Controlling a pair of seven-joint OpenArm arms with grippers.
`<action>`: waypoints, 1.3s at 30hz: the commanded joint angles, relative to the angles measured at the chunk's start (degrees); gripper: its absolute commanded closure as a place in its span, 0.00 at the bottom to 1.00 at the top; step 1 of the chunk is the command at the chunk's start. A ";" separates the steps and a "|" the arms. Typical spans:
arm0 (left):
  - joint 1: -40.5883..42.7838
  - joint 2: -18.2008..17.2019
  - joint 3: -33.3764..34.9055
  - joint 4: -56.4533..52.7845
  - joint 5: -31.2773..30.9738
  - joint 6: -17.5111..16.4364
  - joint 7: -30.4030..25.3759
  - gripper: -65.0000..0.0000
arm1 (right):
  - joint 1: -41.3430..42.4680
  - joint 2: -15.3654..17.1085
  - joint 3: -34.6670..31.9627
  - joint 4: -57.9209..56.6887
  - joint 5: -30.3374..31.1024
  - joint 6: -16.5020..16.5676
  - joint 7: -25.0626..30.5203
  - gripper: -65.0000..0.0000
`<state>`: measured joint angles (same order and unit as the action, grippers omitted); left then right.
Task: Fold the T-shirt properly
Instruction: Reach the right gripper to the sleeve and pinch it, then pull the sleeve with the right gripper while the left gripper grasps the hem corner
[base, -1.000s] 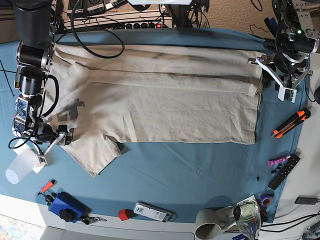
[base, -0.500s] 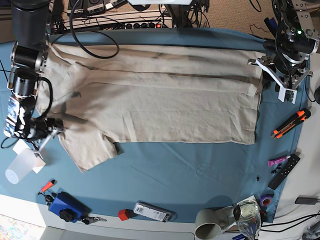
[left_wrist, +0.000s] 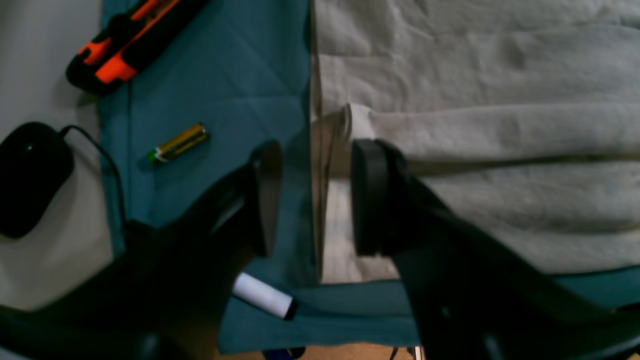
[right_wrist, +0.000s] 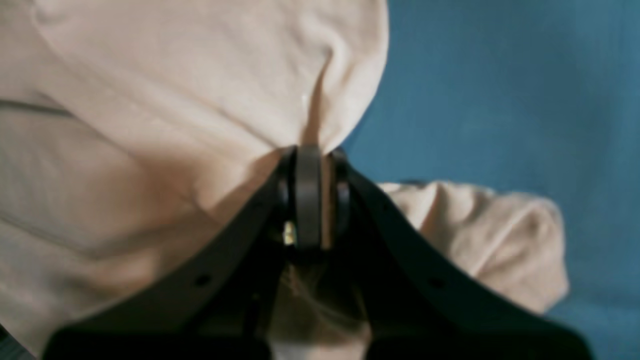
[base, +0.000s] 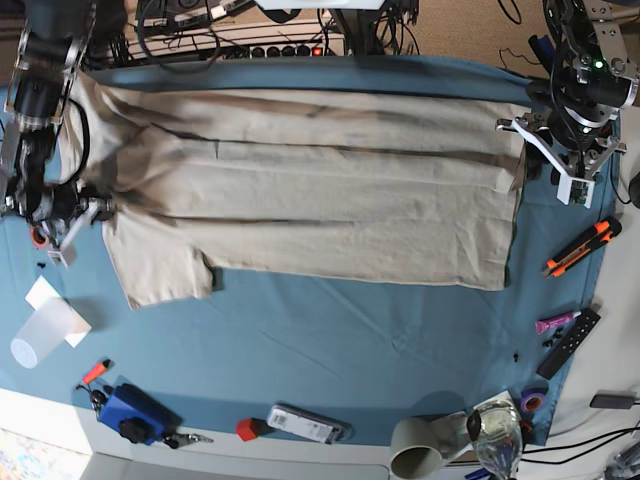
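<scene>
Currently a stretch-and-flatten step: T-shirt (base: 300, 200) lies spread across the counter (base: 330, 340). Right end effector (right_wrist: 310, 195) is clenched on cloth at the far-left edge; left end effector (left_wrist: 310, 200) hangs released over the right hem. Next, probably: grip that hem, pull taut

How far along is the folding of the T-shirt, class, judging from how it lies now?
Done: the far long edge of the T-shirt is turned over in a band. In hand: the right gripper is shut on cloth near the sleeve; the left gripper is open over the hem. Left: the sleeve and the crosswise folds.
</scene>
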<state>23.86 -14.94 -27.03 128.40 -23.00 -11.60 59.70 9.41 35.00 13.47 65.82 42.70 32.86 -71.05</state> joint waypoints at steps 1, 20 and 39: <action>-0.22 -0.63 -0.24 0.94 -0.11 -0.02 -1.25 0.64 | -1.11 1.16 2.14 3.13 -0.52 -0.09 -0.85 1.00; -4.42 -0.63 -0.09 0.72 -0.11 -1.97 -7.19 0.62 | -4.04 -0.87 10.25 9.57 1.46 2.01 -1.29 0.68; -22.60 -0.63 13.38 -19.91 3.65 -0.98 -8.04 0.43 | 10.25 -0.74 10.25 9.55 1.16 1.68 -0.09 0.67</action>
<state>1.96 -15.03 -13.15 107.31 -18.96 -12.86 52.97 18.26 32.71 23.44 74.37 43.16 34.37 -72.47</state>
